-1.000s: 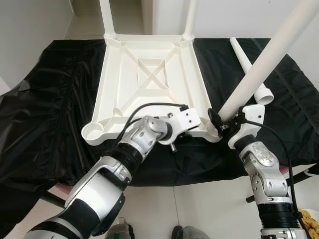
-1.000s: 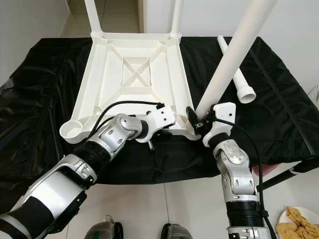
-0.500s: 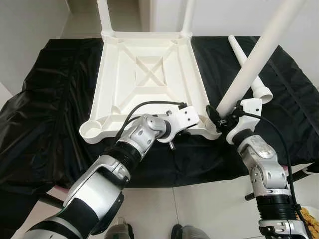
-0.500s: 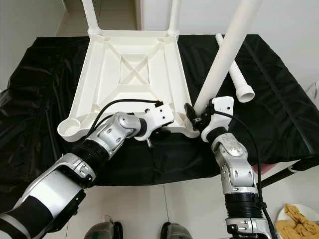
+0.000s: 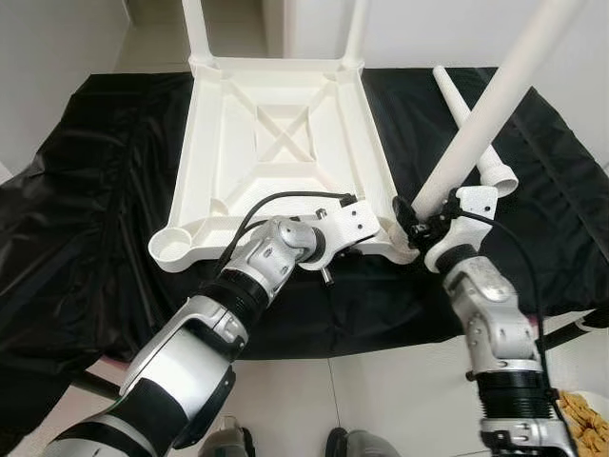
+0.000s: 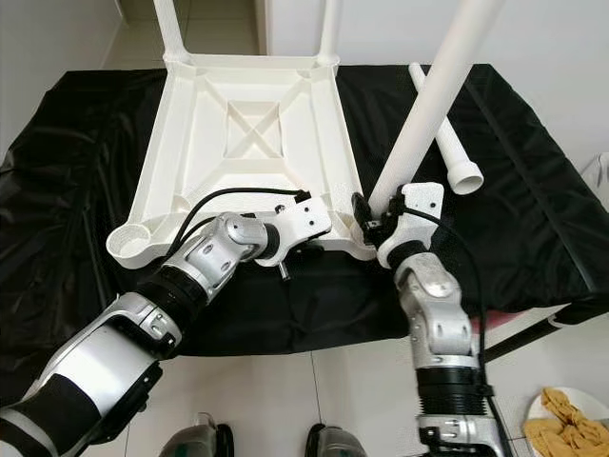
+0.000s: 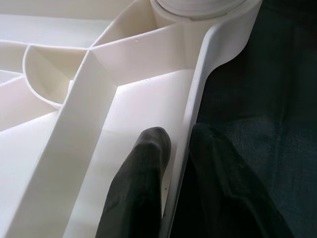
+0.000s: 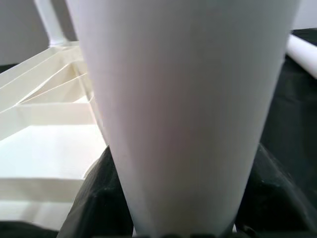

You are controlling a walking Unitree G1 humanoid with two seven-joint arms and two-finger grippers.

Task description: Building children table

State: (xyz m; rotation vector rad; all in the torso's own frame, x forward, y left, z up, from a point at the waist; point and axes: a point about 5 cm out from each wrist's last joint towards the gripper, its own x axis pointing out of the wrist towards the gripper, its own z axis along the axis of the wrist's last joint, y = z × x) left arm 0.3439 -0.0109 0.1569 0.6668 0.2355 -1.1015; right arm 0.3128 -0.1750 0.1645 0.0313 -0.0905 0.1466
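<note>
A white plastic table top [image 5: 276, 143] lies upside down on black cloth, two legs fitted at its far corners. My left gripper [image 7: 173, 163] is shut on the top's near rim [image 7: 190, 124], one finger [image 7: 143, 178] inside and one outside. My right gripper [image 5: 419, 217] is shut on the base of a long white table leg [image 5: 495, 105], which leans up to the right with its foot at the near right corner socket [image 5: 404, 249]. Another loose leg [image 5: 471, 119] lies on the cloth to the right.
The black cloth [image 5: 86, 219] covers the whole work surface and hangs over its near edge. The near left corner socket [image 5: 169, 249] stands open. Pale floor [image 5: 381, 400] shows below, with a crumpled yellow-brown cloth on a round white surface at the lower right.
The whole picture has shifted a little as the camera moved. My right gripper has tilted the leg slightly more upright at the near right corner. The left gripper keeps its hold on the rim.
</note>
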